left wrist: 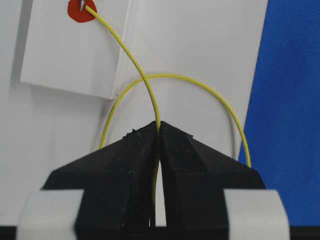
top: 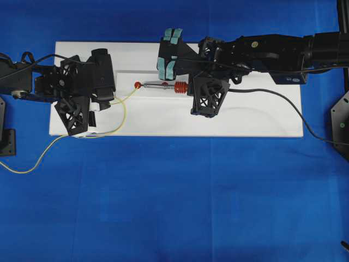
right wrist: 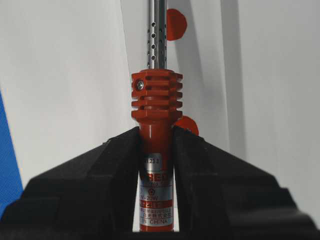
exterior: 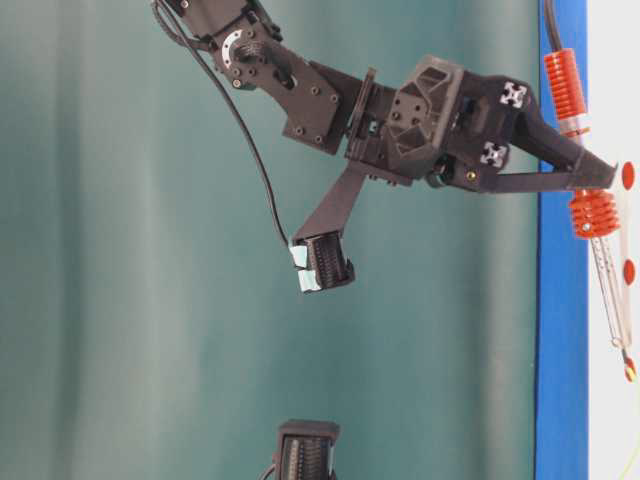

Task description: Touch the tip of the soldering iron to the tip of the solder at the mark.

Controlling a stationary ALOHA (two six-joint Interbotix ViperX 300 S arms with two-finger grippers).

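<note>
The soldering iron (top: pixel 166 85) lies level over the white board, its red ribbed body (right wrist: pixel 156 95) clamped in my shut right gripper (right wrist: pixel 156 132). Its pointed metal tip (left wrist: pixel 81 5) rests on the red mark (left wrist: pixel 76 14). The solder (left wrist: pixel 135 60), a thin yellow wire, runs from my shut left gripper (left wrist: pixel 159 125) up to that mark, and its end (left wrist: pixel 89 7) meets the iron's tip there. In the overhead view the mark (top: pixel 138 85) sits between my left gripper (top: pixel 109 101) and right gripper (top: pixel 191 87). Behind the left jaws the solder loops back (top: pixel 124 114).
The white board (top: pixel 245 117) lies on blue cloth and carries a raised white strip (left wrist: pixel 60 55). Two more red dots (right wrist: pixel 176 24) lie under the iron's shaft. The iron's black cord (top: pixel 283 101) trails right off the board. The solder's tail (top: pixel 32 161) runs left onto the cloth.
</note>
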